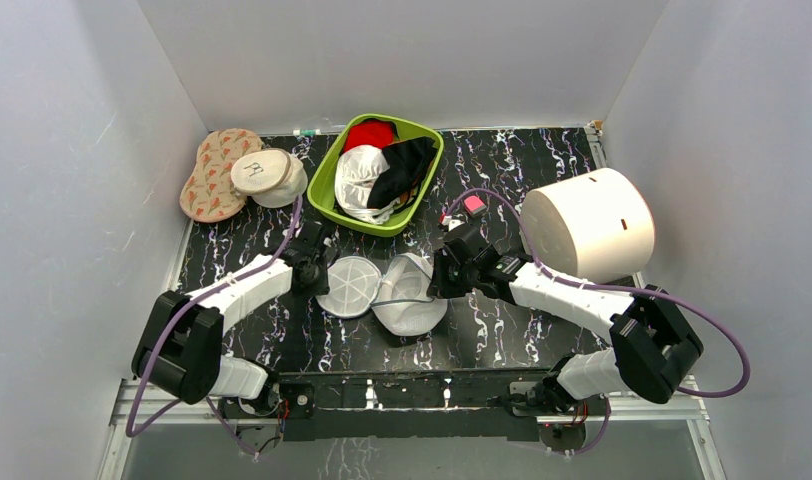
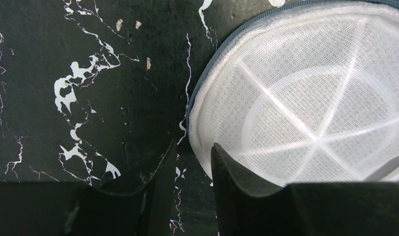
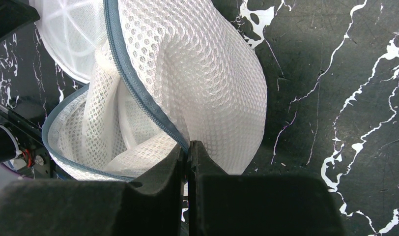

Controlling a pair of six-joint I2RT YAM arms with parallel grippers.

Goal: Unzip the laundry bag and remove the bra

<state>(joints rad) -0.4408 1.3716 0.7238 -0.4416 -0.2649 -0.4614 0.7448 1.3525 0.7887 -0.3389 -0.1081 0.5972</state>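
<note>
Right wrist view: your right claw [image 3: 187,147] is pressed fully together and clamped on the rim of the small white dome-shaped mesh laundry bag [image 3: 212,73]. The grip sits at the spot where the two runs of the bag's grey zipper line [image 3: 138,83] converge. The fingers hide whether the pull tab itself is between them.

Judgement: unzipping is the step in hand, and it looks far along, since the mouth gapes wide just ahead of that claw. Inside the gap, close in front of the claw, lie pale folds that I take to be the white soft fabric bra [image 3: 116,125]. This is not certain, because the bag's own mesh looks much alike.

Left wrist view: your left claw [image 2: 193,157] stands moderately apart and holds nothing. The ribbed other half of the bag lies just ahead of it on the black white-veined table [image 2: 65,59]. Its rim passes the tip of one finger [image 2: 227,167]; contact cannot be confirmed.

Next move, as judged:
- Run out any zipper travel that remains.
- Have one claw steady the rim while the other enters the mouth.
- Close on the garment alone, not on the mesh.
</note>
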